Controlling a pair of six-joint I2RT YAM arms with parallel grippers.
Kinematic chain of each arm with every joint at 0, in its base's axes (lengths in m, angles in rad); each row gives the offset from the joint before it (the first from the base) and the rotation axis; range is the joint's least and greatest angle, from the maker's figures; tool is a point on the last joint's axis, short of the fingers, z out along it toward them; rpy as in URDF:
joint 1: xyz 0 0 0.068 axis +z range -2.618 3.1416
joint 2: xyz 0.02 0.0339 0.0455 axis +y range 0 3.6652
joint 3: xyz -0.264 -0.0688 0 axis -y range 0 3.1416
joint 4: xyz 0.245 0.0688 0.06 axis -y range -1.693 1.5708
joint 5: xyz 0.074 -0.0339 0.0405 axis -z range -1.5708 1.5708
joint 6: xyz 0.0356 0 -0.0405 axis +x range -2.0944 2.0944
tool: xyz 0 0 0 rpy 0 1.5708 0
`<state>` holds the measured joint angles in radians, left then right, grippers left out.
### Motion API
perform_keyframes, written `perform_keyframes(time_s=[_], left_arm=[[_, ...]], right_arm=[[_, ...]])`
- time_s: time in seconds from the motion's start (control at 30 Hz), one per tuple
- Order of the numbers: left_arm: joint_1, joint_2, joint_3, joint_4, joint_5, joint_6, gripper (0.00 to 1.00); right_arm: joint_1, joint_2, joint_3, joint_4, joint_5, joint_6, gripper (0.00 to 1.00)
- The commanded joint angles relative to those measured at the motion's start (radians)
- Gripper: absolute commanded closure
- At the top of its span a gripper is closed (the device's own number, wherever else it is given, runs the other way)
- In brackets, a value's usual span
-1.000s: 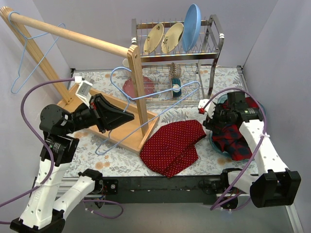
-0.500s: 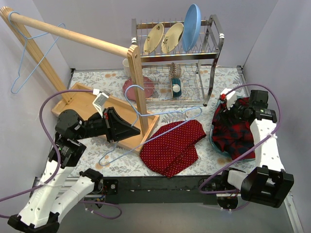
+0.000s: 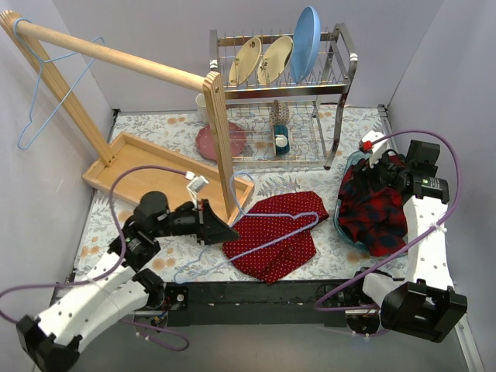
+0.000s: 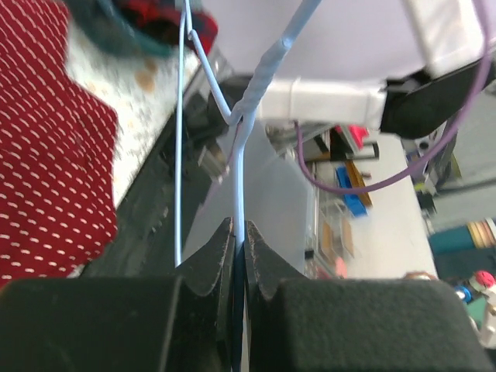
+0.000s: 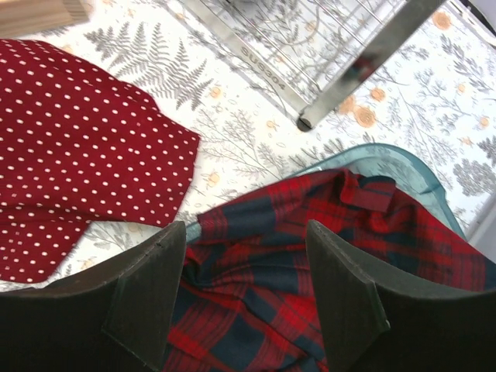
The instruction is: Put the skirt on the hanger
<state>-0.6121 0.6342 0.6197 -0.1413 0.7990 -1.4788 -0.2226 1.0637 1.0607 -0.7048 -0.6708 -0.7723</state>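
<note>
Left wrist: only part of hanger.

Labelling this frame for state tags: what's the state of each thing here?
left gripper: shut on the blue hanger
blue hanger: held, over the skirt, nothing on it
skirt: flat on the table, not on the hanger
right gripper: open, above the plaid shirt
plaid shirt: bunched in the teal basin
spare hanger: hung on the wooden rail
plates: upright in the dish rack
</note>
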Motion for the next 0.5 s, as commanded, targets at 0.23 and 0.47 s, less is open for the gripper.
perform_keyframes(time_s=[0.23, 0.47], left_arm=[[-0.385, 0.239, -0.075, 0.271, -0.395, -0.006, 1.0], [-0.437, 0.28, -0.225, 0.515, -0.526, -0.072, 1.0]], right_arm=[[0.006, -0.057, 0.041, -0.143, -0.245, -0.099, 0.31], [0.106, -0.065, -0.007, -0.324, -0.337, -0.314, 0.35]])
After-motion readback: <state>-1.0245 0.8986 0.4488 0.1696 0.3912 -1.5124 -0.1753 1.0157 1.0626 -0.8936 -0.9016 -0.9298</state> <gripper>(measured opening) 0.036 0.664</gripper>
